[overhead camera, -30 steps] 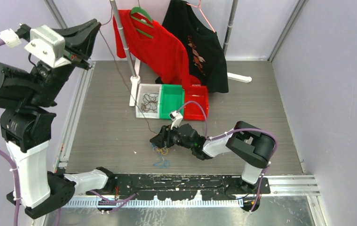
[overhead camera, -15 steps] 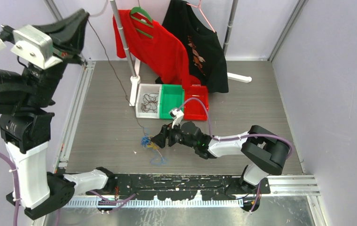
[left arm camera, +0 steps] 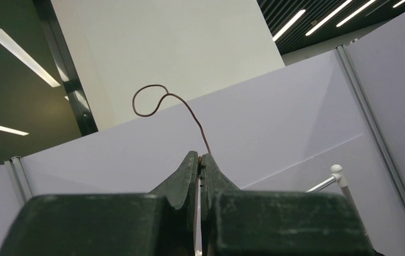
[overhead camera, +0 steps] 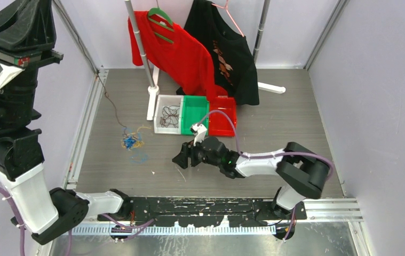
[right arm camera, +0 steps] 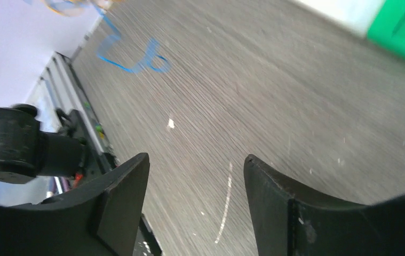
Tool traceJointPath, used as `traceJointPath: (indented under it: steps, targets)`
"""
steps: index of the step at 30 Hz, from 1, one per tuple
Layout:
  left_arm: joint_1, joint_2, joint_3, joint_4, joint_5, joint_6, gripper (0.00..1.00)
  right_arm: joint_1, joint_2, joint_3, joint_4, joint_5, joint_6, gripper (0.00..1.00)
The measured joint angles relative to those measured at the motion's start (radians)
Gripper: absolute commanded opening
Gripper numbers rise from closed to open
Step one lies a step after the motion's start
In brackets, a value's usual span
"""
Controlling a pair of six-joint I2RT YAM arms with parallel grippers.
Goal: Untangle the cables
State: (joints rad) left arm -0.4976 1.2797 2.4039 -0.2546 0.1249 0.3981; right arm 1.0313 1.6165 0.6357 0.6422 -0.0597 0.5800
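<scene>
grey table (overhead camera: 296, 117) carries the cables (overhead camera: 130, 143). left gripper (left arm camera: 199, 160) pinches one wire (left arm camera: 188, 110) high up; right gripper (right arm camera: 197, 165) gapes empty. unanchored, the cables may just drag along, not loosen.

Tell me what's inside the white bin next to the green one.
The white bin holds loose loops of thin dark cable on its floor. Anything beneath those loops is covered.

Arms (overhead camera: 26, 186): blk joints (overhead camera: 296, 170), white links (overhead camera: 253, 162), purple hoses (overhead camera: 221, 111); gripper fingers (right arm camera: 120, 202) blk & scuffed
</scene>
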Motion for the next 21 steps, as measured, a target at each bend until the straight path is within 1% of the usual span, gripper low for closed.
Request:
traceJointPath:
  steps: [3, 6, 8, 12, 14, 18, 21]
  targets:
    - [0.000, -0.045, -0.056, 0.000, 0.004, -0.001, 0.00, 0.002, -0.096, 0.047, -0.078, 0.002, -0.044, 0.78]
    - [0.000, -0.071, -0.094, 0.000, 0.008, -0.005, 0.00, 0.013, -0.149, 0.165, -0.109, -0.014, -0.095, 0.83]
    - [0.000, -0.074, -0.104, 0.000, 0.010, -0.006, 0.00, 0.024, -0.152, 0.256, -0.113, -0.036, -0.124, 0.85]
    - [0.000, -0.066, -0.111, -0.006, 0.015, -0.019, 0.00, 0.056, -0.125, 0.408, -0.111, -0.089, -0.177, 0.85]
    - [0.000, -0.060, -0.111, -0.009, 0.019, -0.024, 0.00, 0.074, -0.096, 0.451, -0.109, -0.107, -0.194, 0.85]
    - [0.000, -0.049, -0.111, -0.014, 0.029, -0.032, 0.00, 0.100, -0.014, 0.504, -0.105, -0.151, -0.219, 0.85]
    - [0.000, -0.045, -0.111, -0.017, 0.036, -0.044, 0.00, 0.109, 0.038, 0.516, -0.106, -0.177, -0.232, 0.81]
